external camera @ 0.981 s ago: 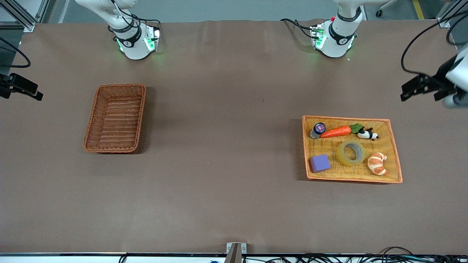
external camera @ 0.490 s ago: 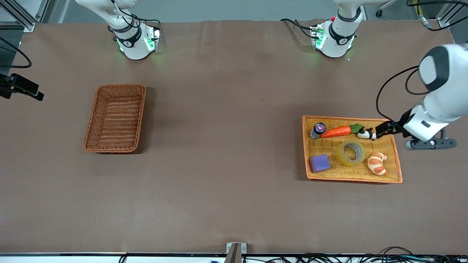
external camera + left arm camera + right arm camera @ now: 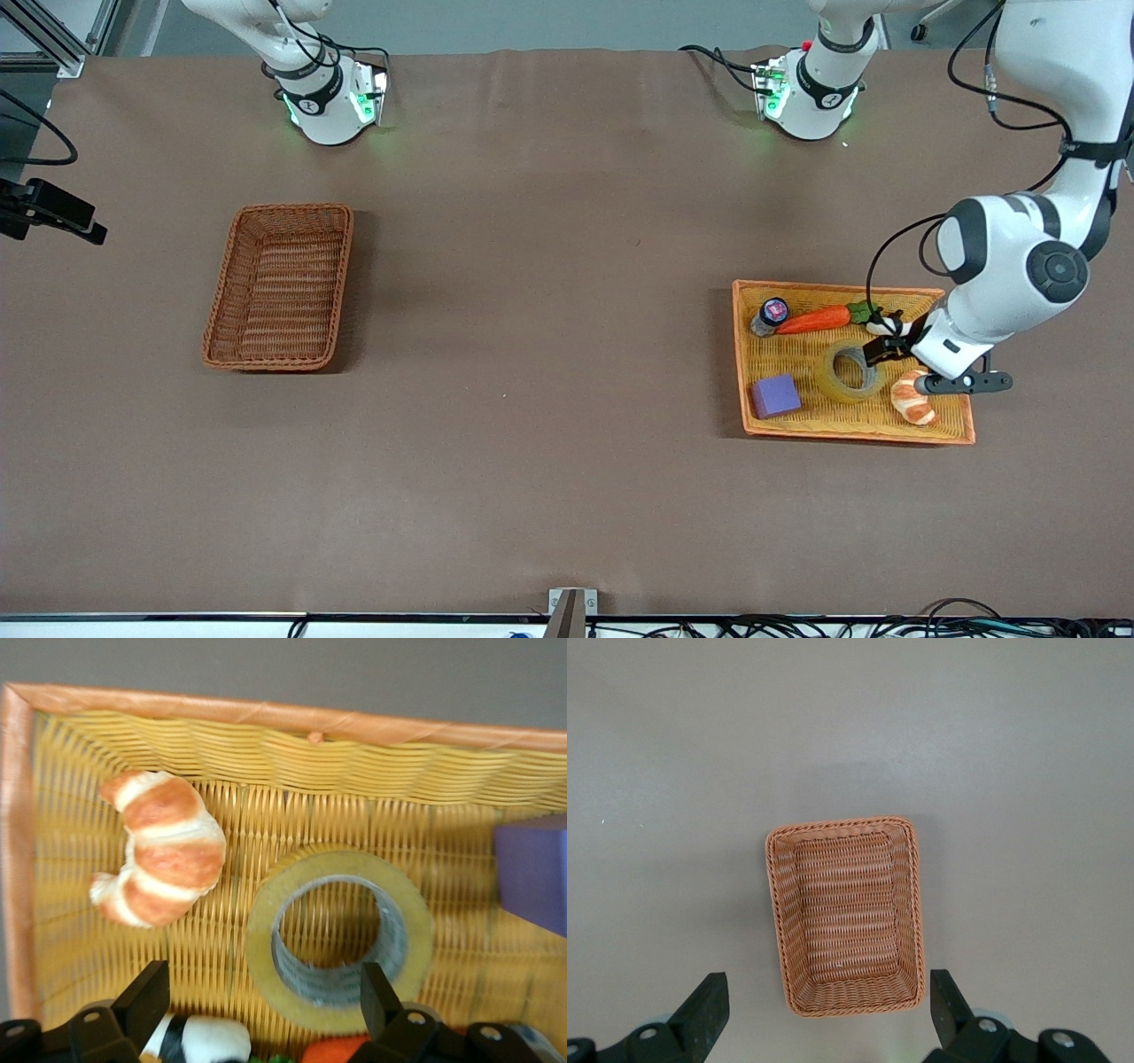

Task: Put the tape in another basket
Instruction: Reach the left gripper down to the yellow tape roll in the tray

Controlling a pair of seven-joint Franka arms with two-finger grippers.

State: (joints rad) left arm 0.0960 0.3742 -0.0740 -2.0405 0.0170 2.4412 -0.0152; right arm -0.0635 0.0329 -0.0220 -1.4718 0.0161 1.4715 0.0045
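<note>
The tape (image 3: pixel 849 370), a yellowish ring with a grey core, lies flat in the yellow woven tray (image 3: pixel 850 434) at the left arm's end of the table. My left gripper (image 3: pixel 886 347) is low over the tray beside the tape, open and empty. In the left wrist view the tape (image 3: pixel 260 935) lies just ahead of the open left gripper (image 3: pixel 263 1010). The reddish-brown basket (image 3: pixel 279 285) stands empty toward the right arm's end. My right gripper (image 3: pixel 826 1010) waits open, high over the basket (image 3: pixel 846 912).
The tray also holds a carrot (image 3: pixel 815 319), a toy panda (image 3: pixel 889 326), a croissant (image 3: pixel 912 399), a purple block (image 3: pixel 775 395) and a small jar (image 3: pixel 771 315). The panda and carrot lie right under the left gripper's fingers.
The left arm has swung in from the table's end and come down over the yellow tray, next to the tape. The right arm has not moved.
</note>
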